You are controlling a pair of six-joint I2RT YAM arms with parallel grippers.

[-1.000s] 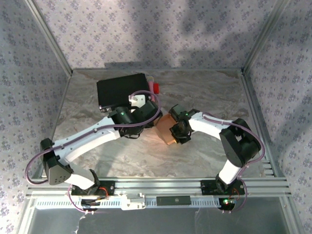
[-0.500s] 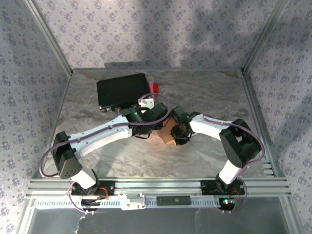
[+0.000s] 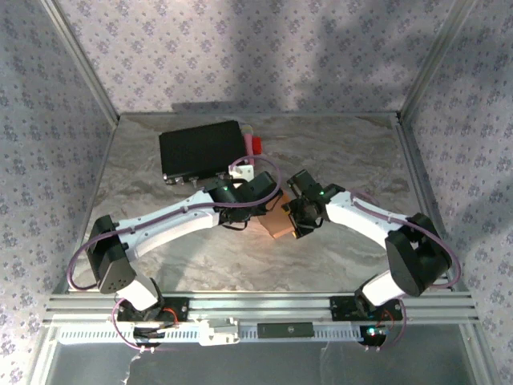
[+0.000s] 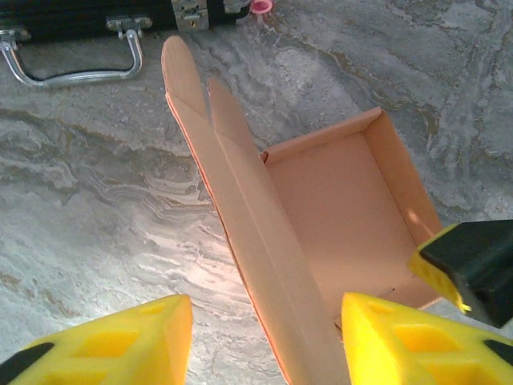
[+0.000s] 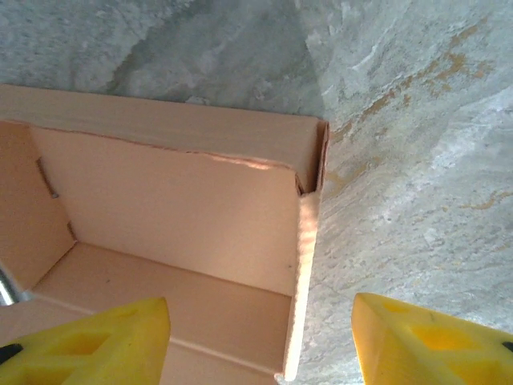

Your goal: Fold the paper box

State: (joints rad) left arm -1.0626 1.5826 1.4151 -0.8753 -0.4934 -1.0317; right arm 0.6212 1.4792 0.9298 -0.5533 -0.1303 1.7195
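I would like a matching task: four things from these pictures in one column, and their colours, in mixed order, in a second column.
Things:
1 box
2 case
3 table
4 small object beside the case

Colours:
a red
b grey, marbled
c orange-tan
d black

Pairs: 1-c; 2-d; 3-b; 4-a

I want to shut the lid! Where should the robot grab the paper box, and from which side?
Probably best to grip the paper box by its tall lid flap, coming from above. The flap stands upright along the box's long side. It is thin and both faces are free, so the left gripper can straddle it, one finger on each face.
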